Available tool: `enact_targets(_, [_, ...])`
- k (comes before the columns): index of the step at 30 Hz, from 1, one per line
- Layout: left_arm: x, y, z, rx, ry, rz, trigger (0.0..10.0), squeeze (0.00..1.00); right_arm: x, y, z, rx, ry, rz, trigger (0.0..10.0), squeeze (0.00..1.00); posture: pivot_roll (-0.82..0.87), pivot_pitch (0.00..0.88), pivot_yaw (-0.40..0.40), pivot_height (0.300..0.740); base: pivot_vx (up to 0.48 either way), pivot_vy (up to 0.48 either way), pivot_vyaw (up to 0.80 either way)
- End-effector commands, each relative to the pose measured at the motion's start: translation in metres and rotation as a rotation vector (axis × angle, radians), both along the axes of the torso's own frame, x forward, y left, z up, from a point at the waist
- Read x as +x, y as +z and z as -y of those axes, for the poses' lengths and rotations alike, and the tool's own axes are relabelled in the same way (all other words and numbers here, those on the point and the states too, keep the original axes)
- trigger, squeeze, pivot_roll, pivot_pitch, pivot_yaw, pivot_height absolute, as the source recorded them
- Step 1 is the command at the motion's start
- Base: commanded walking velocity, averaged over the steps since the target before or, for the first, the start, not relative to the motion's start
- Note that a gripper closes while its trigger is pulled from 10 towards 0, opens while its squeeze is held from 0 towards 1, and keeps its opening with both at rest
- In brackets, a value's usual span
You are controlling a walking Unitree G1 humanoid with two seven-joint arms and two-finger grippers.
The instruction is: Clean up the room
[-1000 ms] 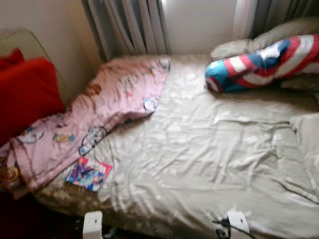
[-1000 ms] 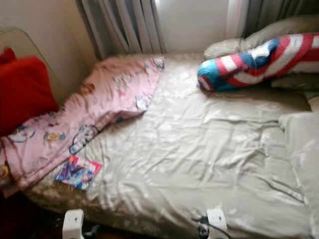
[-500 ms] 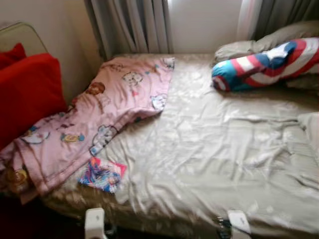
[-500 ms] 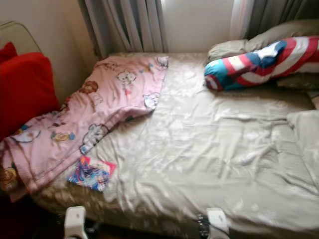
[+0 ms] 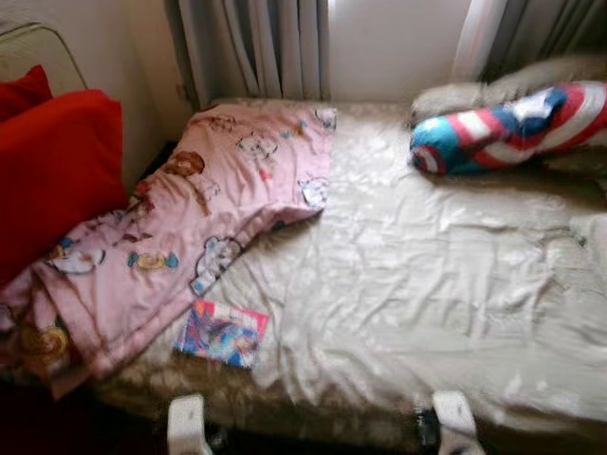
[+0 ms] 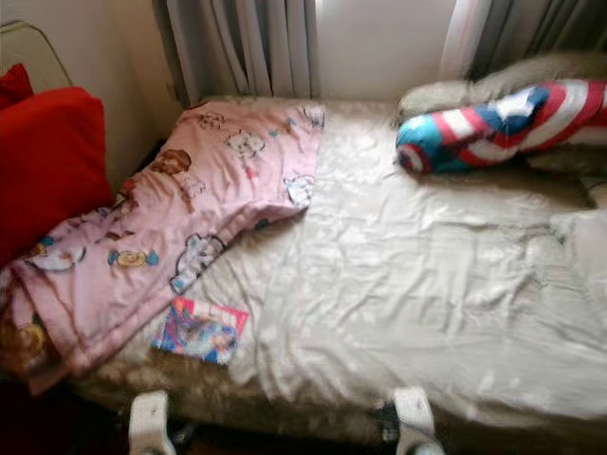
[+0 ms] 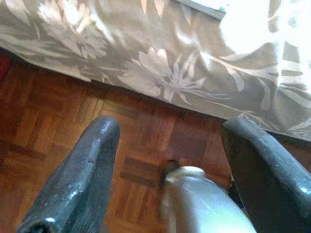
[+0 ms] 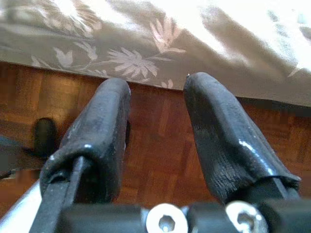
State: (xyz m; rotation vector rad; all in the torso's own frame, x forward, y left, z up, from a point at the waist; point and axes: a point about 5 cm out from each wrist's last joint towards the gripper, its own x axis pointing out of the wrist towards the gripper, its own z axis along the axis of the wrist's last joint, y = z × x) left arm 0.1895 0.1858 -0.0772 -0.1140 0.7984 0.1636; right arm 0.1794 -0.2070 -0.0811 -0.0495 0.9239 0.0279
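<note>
A rumpled pink cartoon blanket (image 5: 180, 227) lies across the left half of the bed (image 5: 427, 284). A small colourful booklet (image 5: 223, 334) rests flat on the beige cover near the front left edge, just off the blanket's hem. My left gripper (image 7: 167, 141) hangs open above the parquet floor (image 7: 53, 121), close to the bed cover's hanging flowered edge (image 7: 160, 58). My right gripper (image 8: 158, 97) is open too, low over the floor by that same edge. Both are empty. Their pale wrists, left (image 5: 185, 425) and right (image 5: 453, 422), show below the bed's front.
Red cushions (image 5: 52, 171) are stacked left of the bed against the wall. A red, white and blue bolster (image 5: 507, 128) and beige pillows (image 5: 531, 81) lie at the back right. Grey curtains (image 5: 251, 47) hang behind. The bed's front edge is directly before me.
The whole picture has slid rightward, so the camera has moved; more of the blanket's left side shows. Blanket, booklet and bolster lie as before. Both arms still hang low.
</note>
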Motion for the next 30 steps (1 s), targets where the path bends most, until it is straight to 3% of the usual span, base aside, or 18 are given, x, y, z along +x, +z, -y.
enact_targets(1, [-0.0031, -0.0011, -0.0075, 0.016, 0.014, -0.022, 10.0, 0.0, 0.0007, -0.0007, -0.0052, 0.016, 0.005, -0.002, 10.0, 0.0, -0.1, 0.041, -0.011, 0.74, 0.0, 0.416, 0.0])
enact_targets(30, [-0.0054, -0.002, -0.0077, 0.025, -0.012, -0.024, 10.0, 0.0, -0.0017, -0.0012, -0.0034, 0.019, 0.012, -0.001, 10.0, 0.0, -0.09, 0.0, 0.011, 0.74, 0.0, 0.411, 0.0])
